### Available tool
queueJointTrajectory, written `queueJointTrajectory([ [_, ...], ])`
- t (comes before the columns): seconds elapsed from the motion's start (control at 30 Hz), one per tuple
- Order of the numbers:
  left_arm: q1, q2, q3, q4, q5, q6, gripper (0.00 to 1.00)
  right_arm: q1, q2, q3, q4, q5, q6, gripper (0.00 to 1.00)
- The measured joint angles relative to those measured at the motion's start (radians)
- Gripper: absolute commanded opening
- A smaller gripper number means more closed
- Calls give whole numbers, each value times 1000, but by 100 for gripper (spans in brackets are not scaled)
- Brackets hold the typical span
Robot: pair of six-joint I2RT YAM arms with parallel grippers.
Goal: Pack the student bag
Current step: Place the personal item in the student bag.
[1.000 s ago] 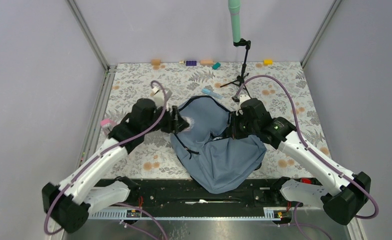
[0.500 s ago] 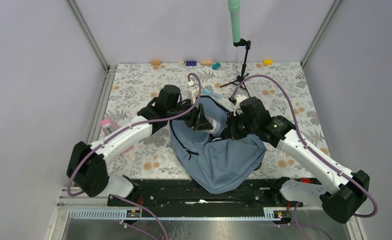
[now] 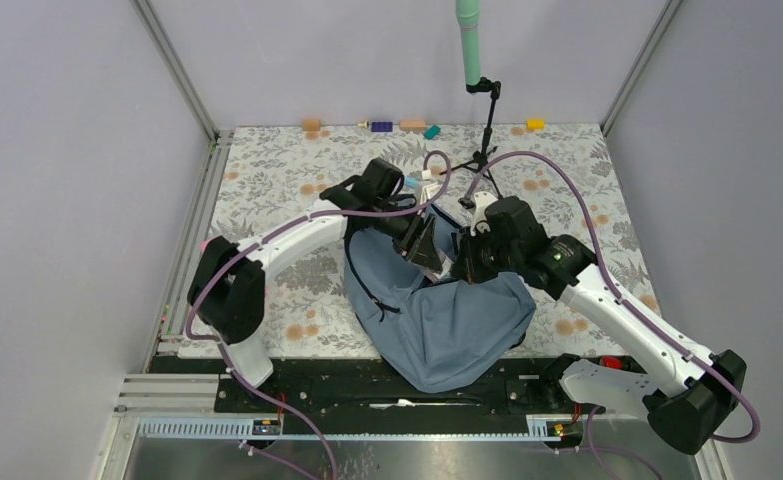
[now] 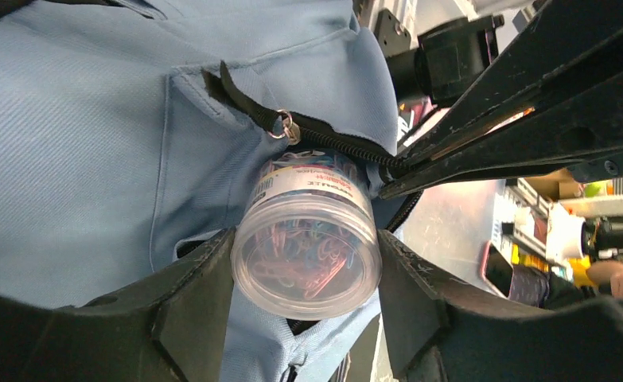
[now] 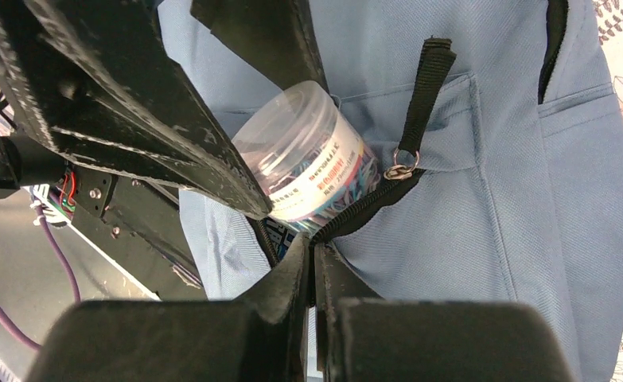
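Reaching over the student bag [image 3: 457, 320], left gripper [image 4: 304, 278] clasps a jar [image 4: 308, 239]; right gripper [image 5: 312, 255] seemingly pinches its zipper [image 5: 364, 211].

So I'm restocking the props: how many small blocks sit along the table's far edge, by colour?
orange blocks: 2
purple block: 1
teal block: 1
yellow block: 1
Total: 5

Right end effector [image 5: 313, 253] crowds the student bag [image 5: 491, 199] opening
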Motion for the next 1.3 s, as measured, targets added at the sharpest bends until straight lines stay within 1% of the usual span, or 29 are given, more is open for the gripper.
queueJointTrajectory([
  [0.07, -11, 40, 43, -53, 27, 45, 28, 0, -1, -1, -13, 0, -2, 0],
  [0.13, -21, 59, 61, -82, 46, 82, 30, 0, -3, -1, -15, 2, -2, 0],
  [0.3, -45, 78, 63, -119, 85, 152, 43, 2, -10, -5, -21, 13, 0, 0],
  [0.43, -69, 95, 64, -140, 76, 182, 53, 4, -13, -21, -16, 17, 6, 0],
  [0.5, -82, 98, 60, -147, 51, 182, 61, 4, -15, -31, -3, 18, 12, 0],
  [0.57, -89, 89, 43, -135, 24, 170, 74, 4, -16, -41, 9, 19, 16, 0],
  [0.63, -93, 63, 7, -123, -19, 158, 85, 4, -16, -47, 21, 21, 17, 0],
  [0.7, -96, 33, -32, -117, -62, 139, 95, 5, -16, -50, 24, 20, 20, 0],
  [0.73, -96, 21, -45, -112, -81, 129, 97, 6, -16, -50, 26, 20, 20, 0],
  [0.9, -98, -49, -93, -74, -183, 81, 99, 6, -16, -50, 34, 22, 24, 0],
  [1.1, -94, -143, -148, -25, -247, 35, 99, 6, -23, -50, 42, 33, 25, 0],
  [1.13, -92, -163, -162, -11, -254, 27, 98, 6, -26, -50, 42, 36, 26, 0],
  [1.27, -84, -243, -219, 83, -268, -42, 87, 6, -37, -51, 42, 45, 27, 0],
  [1.3, -82, -257, -229, 117, -267, -64, 82, 6, -39, -51, 42, 45, 28, 0],
])
